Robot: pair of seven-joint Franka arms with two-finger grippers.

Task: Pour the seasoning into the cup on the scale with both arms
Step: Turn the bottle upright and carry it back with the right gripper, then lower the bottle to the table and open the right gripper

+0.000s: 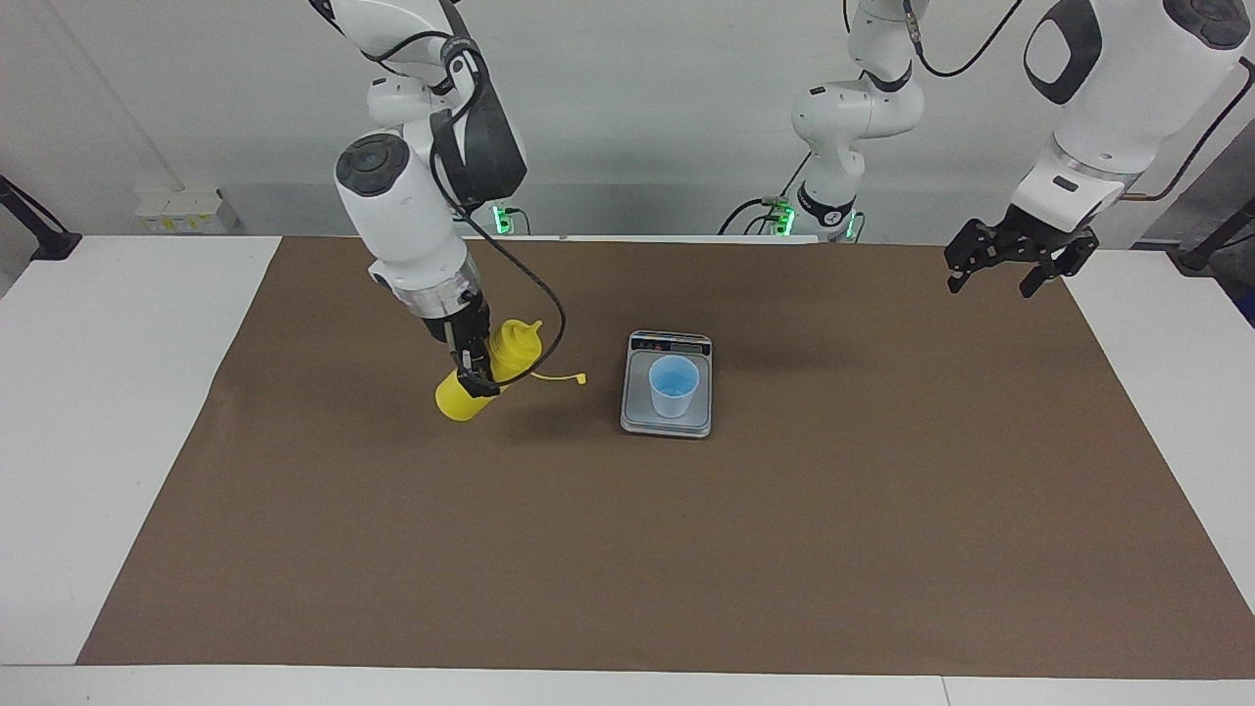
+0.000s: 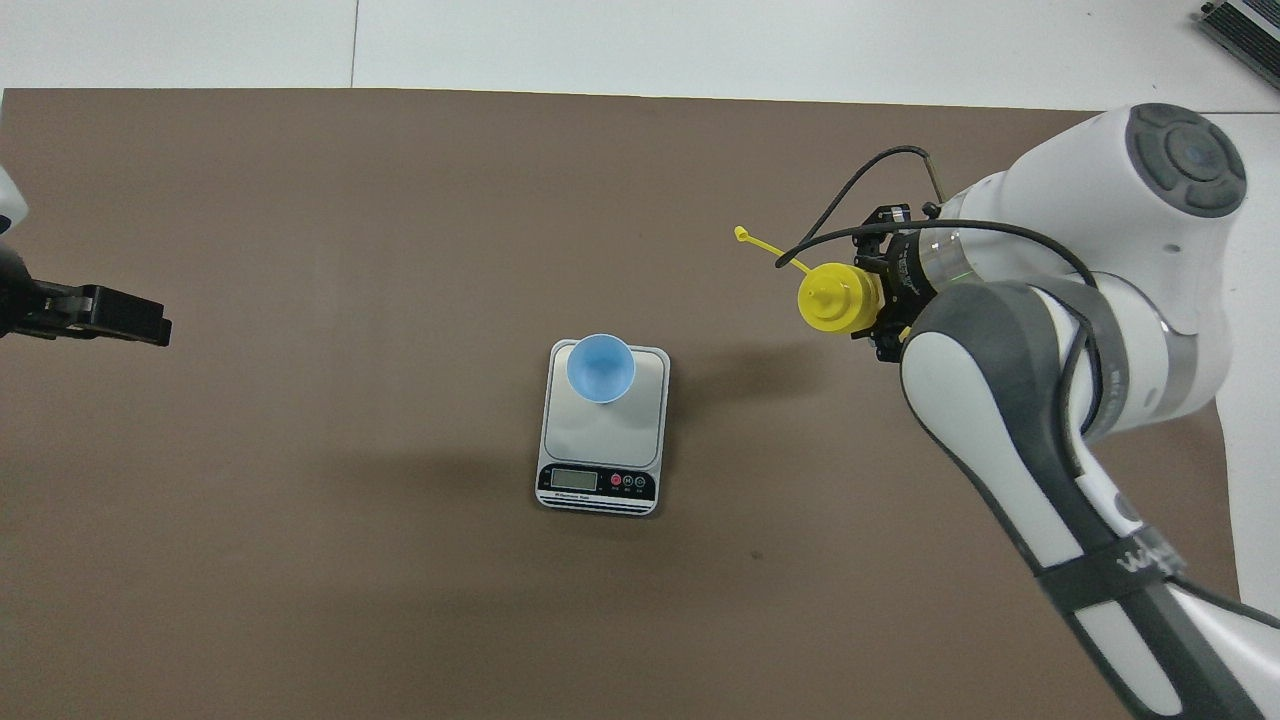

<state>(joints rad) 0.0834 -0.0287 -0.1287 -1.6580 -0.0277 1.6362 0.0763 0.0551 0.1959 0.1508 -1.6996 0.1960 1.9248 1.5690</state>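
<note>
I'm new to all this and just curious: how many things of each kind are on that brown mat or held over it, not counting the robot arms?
Yellow squeeze bottle: 1, tilted, held by the right gripper
Light-blue cup: 1, standing on the scale
Silver-grey scale: 1
Total: 3

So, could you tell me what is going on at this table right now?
The right hand is shut on the yellow seasoning bottle, holding it tilted above the brown mat toward the right arm's end of the table, its tethered cap tip hanging loose. The blue cup stands on the scale beside it, with nothing over it. The left hand waits open in the air over the mat's edge at the left arm's end.
</note>
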